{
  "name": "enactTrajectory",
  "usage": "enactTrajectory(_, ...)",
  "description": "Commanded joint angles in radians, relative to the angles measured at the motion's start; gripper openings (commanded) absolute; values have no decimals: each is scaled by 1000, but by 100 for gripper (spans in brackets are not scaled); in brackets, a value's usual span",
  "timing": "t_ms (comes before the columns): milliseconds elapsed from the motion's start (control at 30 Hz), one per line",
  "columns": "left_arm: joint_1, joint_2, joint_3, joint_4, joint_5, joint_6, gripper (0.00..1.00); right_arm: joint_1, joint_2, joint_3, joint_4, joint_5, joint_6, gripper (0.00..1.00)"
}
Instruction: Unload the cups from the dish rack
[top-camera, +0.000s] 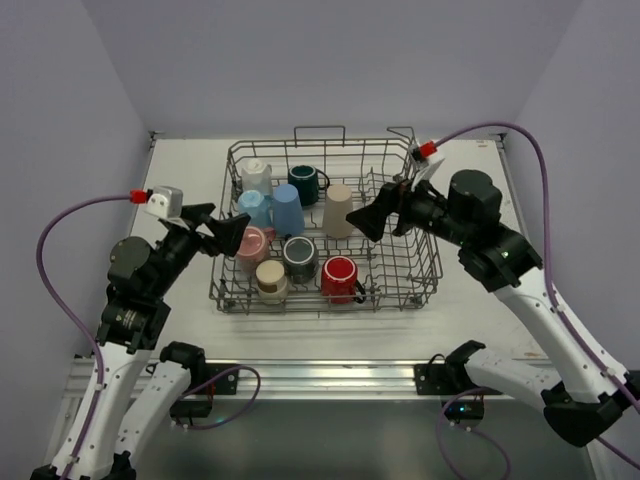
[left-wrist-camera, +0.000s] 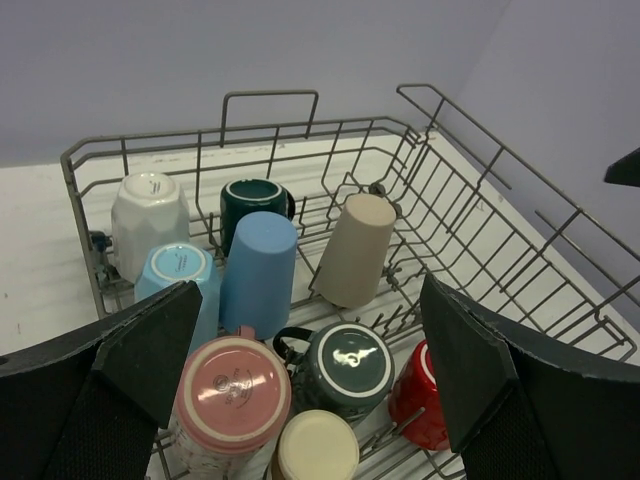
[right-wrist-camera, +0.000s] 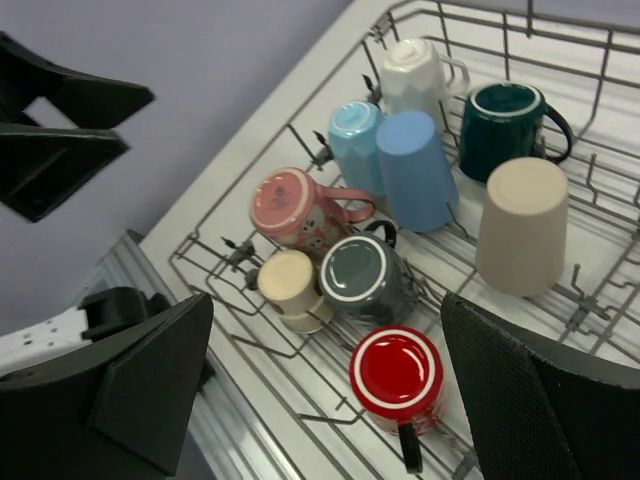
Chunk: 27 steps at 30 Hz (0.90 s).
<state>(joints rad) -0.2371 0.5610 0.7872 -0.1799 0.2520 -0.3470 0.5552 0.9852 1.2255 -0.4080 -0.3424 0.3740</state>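
- Grey wire dish rack (top-camera: 395, 262): the cups (top-camera: 287, 208) sit inside, mouth-down between tines, presumably to drain.
- Left gripper (top-camera: 228, 232): spread wide, empty; the upturned pink ceramic mug (top-camera: 251, 242) lies just ahead of its fingertips, a likely first pick.
- Right gripper (top-camera: 372, 215): equally wide, empty; the beige tapered tumbler (top-camera: 338, 210) stands just beyond it.

Pale lavender walls (top-camera: 300, 60) around a white table (top-camera: 190, 160), aluminium rail (top-camera: 330, 375) along its near edge
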Motion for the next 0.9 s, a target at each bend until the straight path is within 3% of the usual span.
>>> enactTrajectory(0, -7, -24, -9, -26, -29, 25, 100, 44, 71, 57, -49, 167, -56, 99)
enactTrajectory(400, -16, -78, -92, -44, -246, 6, 100, 115, 355, 169, -77, 506, -87, 99)
enactTrajectory(867, -28, -84, -103, -41, -224, 5, 100, 123, 725, 361, -95, 574, -69, 99)
